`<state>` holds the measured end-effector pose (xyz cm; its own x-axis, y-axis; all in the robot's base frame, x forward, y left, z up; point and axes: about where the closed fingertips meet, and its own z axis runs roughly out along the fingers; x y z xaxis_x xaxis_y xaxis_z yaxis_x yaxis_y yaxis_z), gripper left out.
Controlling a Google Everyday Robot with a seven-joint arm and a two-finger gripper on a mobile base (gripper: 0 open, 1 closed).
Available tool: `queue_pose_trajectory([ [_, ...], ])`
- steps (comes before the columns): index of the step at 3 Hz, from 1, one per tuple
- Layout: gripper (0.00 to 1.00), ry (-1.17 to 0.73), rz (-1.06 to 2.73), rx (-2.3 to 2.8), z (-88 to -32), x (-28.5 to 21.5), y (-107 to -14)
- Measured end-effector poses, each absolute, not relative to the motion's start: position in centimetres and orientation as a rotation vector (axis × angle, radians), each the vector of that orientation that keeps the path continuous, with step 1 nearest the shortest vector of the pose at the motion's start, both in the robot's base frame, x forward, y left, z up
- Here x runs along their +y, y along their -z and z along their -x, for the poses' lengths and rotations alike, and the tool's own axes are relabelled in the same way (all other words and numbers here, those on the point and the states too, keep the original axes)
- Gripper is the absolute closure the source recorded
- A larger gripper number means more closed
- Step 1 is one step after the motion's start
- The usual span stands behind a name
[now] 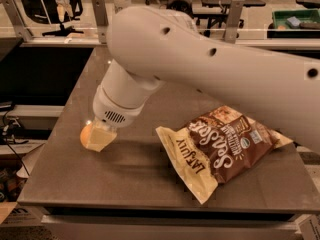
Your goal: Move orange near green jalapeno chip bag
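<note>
Near the left edge of the table (pixel 125 179), the gripper (pixel 98 138) sits low over the orange (pixel 85 134), covering most of it so that only the fruit's left side shows. The gripper is already pinching the orange. The big white arm (pixel 210 64) crosses the whole upper scene. A brown bag (pixel 225 144) lies well apart to the right, and it is not the target. No green bag is in view; it may lie behind the arm, but that is only a guess.

The step in hand looks like securing the orange. To do it well, the grip should centre on the widest part of the fruit, since a round thing squeezed off-centre tends to pop out and roll, and the table edge is close. Hold gently, lift only enough to clear the surface, and move slowly. Keep clear of the brown bag on the way, and set the orange down beside the green bag, not on it.
</note>
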<state>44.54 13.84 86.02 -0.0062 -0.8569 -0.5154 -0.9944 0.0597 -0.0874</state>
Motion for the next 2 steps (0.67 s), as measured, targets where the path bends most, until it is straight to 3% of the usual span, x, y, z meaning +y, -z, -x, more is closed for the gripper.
queue_pose_trajectory([
  [2,1.0,-0.297,1.844,1.896,-50.7,9.1,-89.6],
])
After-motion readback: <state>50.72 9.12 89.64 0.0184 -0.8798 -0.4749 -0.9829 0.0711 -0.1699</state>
